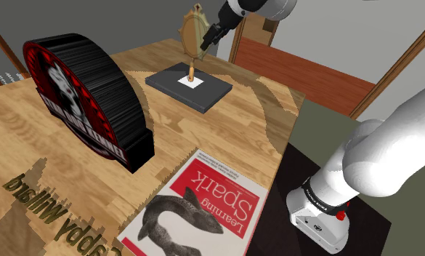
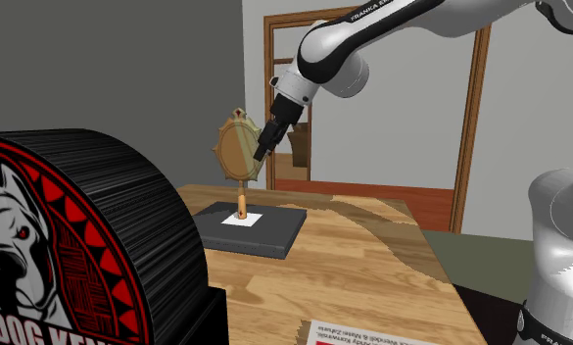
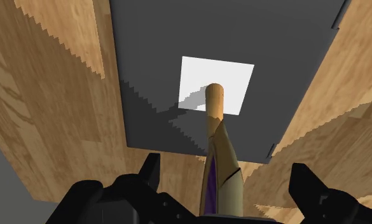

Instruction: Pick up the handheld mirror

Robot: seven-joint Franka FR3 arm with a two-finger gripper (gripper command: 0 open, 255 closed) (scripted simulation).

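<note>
The handheld mirror (image 1: 192,33) has a tan scalloped frame and a thin wooden handle. It stands upright with its handle end (image 3: 214,95) on or just above a white square (image 3: 232,76) on a dark grey slab (image 1: 203,93) at the table's far side. My gripper (image 2: 262,149) comes in from above at the edge of the mirror's head (image 2: 233,147). In the wrist view the mirror (image 3: 224,172) is seen edge-on between my two black fingers (image 3: 151,168), which stand apart with table showing on both sides; the gripper (image 3: 226,170) is open.
A big black arch-shaped object with a red dog logo (image 1: 87,94) stands on the wooden table (image 1: 240,124) towards the shoulder view's left. A red and white "Learning Spark" book (image 1: 203,211) lies near the front edge. A wooden door frame (image 2: 475,118) stands behind.
</note>
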